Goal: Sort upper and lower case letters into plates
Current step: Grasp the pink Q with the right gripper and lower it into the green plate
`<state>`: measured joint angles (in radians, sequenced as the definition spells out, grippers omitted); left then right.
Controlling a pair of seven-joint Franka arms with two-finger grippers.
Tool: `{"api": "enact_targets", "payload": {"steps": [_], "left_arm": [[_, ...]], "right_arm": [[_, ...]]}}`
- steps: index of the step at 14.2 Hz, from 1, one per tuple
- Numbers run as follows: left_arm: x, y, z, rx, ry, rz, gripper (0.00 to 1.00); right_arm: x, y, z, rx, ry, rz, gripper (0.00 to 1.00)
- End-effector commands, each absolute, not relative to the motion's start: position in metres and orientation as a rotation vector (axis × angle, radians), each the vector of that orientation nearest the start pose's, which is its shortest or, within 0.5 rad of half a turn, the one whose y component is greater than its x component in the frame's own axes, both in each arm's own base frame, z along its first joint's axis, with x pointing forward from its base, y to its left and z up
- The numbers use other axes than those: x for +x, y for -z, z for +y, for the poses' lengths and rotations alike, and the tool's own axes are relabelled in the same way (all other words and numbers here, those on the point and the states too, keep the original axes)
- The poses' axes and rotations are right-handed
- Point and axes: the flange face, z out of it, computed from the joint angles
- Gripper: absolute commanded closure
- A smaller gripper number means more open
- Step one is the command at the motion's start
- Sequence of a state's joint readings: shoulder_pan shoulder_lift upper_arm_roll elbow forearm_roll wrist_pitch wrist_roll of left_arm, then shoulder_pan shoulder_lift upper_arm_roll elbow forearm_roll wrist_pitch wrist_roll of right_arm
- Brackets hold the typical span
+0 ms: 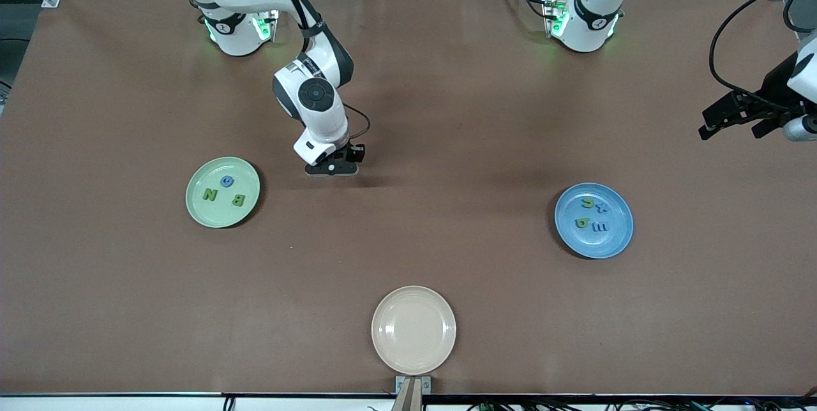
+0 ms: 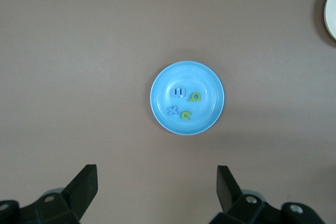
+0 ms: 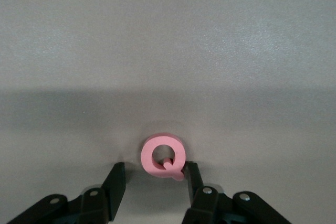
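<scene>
Right gripper [image 1: 331, 171]: lowered to the brown desk [image 1: 447, 111], between the two robot bases and the beige plate [image 1: 413, 330], just beside the pale green plate [image 1: 223, 192] toward the left arm's end. In the right wrist view, fingers [image 3: 116, 181] straddling a pink letter Q [image 3: 164, 157] lying flat on the desk; one finger touching the tail of the Q, the other apart from it with a visible gap. Partly parted, not clamped on the letter.

Left gripper [image 1: 734, 119]: raised in the air at the left arm's end of the desk, moving. Fingers [image 2: 84, 184] spread wide, nothing between them.

Pale green plate: toward the right arm's end of the desk. Contents: a green N [image 1: 209, 194], a green B [image 1: 237, 200] and a small blue letter [image 1: 226, 180], shape not readable.

Blue plate [image 1: 616, 235]: toward the left arm's end of the desk, slightly nearer to the front camera than the green plate. Contents, four letters: a blue m-like letter [image 2: 179, 94], a blue x-like letter [image 2: 171, 111], and two green letters [image 2: 195, 97] [image 2: 186, 114], exact characters not certain.

Beige plate: nearest to the front camera, midway along the desk edge.
</scene>
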<state>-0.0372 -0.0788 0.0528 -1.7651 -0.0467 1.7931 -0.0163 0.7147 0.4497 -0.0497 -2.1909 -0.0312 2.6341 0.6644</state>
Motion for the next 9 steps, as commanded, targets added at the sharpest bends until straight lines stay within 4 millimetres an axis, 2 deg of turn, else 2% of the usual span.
{"api": "enact_targets", "payload": {"steps": [1,2,4,8,9], "left_arm": [[0.581,-0.620,0.006,-3.184,0.257,-0.060,0.00],[0.590,-0.619,0.002,-3.183,0.259,-0.059,0.00],[0.590,-0.613,0.001,-3.183,0.235,-0.057,0.00],[0.581,-0.611,0.011,-3.189,0.146,-0.057,0.00],[0.579,-0.612,0.008,-3.190,0.141,-0.049,0.00]], "right_arm": [[0.441,-0.177,0.338,-3.195,0.073,-0.116,0.48],[0.441,-0.176,0.337,-3.200,0.076,-0.129,0.50],[0.442,-0.174,0.335,-3.203,0.073,-0.124,0.54],[0.449,-0.176,0.328,-3.201,0.078,-0.095,0.89],[0.451,-0.177,0.327,-3.201,0.080,-0.085,0.97]]}}
